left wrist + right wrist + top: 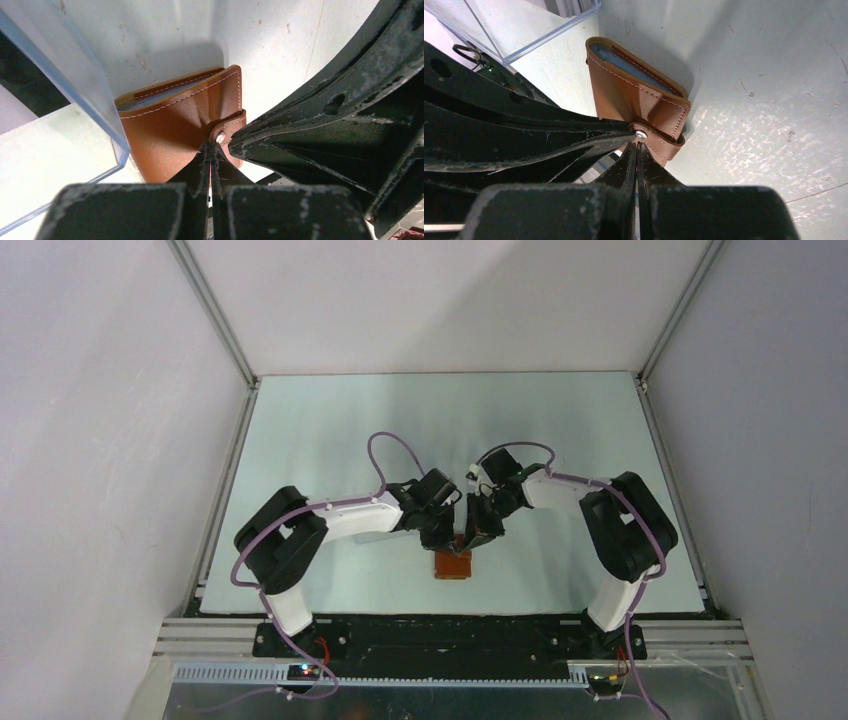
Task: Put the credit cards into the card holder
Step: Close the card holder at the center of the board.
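From above, hard to read: only a small tan-brown patch of the card holder (452, 565) on the pale table (330, 440), near the front edge at the middle, with the rest buried under two wrists meeting over it.

Closer in, folded shut and lying flat. Near end cut off behind dark fingers in both wrist views. Between the covers, just a pale blue-grey sliver (634, 65). Pocket lining or a card edge, impossible to say. At the frame edges, part of a clear plastic panel (75, 95), blurred and cropped.

At the snap tab (231, 131), with its metal stud (219, 136), both tools converging. Left gripper (211, 148) closed, fingers pressed together with barely a slit, tips touching the tab just beside the stud. Right gripper (637, 144) closed the same way, tips against the stud from the opposite side. Leather pinched between either pair or merely pressed down? Cannot tell.
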